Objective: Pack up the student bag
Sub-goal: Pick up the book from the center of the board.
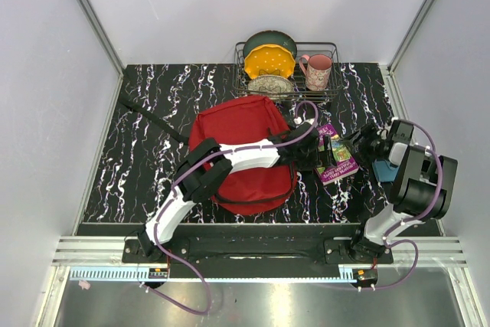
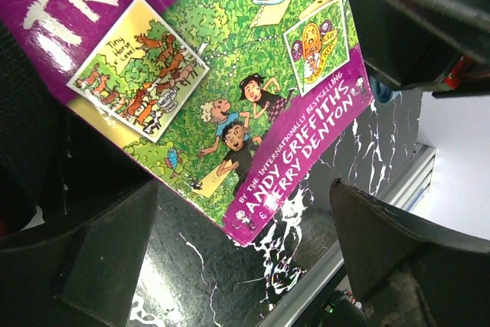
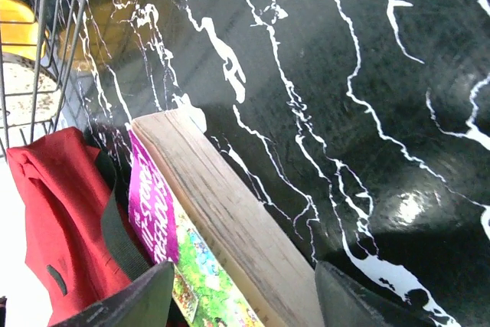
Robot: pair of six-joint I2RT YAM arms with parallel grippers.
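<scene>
The red student bag (image 1: 243, 152) lies in the middle of the black marbled table; its red fabric and a black strap show at the left of the right wrist view (image 3: 53, 220). A purple and green picture book (image 1: 337, 160) lies flat just right of the bag. My left arm reaches across the bag, and my left gripper (image 2: 245, 258) hovers open over the book's cover (image 2: 222, 89) near its corner. My right gripper (image 3: 245, 300) is open, its fingers on either side of the book's page edge (image 3: 230, 220). Neither gripper holds anything.
A wire dish rack (image 1: 334, 50) at the back holds plates and a pink mug (image 1: 318, 70); it also shows in the right wrist view (image 3: 46, 36). A blue object (image 1: 385, 170) lies by the right arm. A black strap (image 1: 153, 119) trails left of the bag.
</scene>
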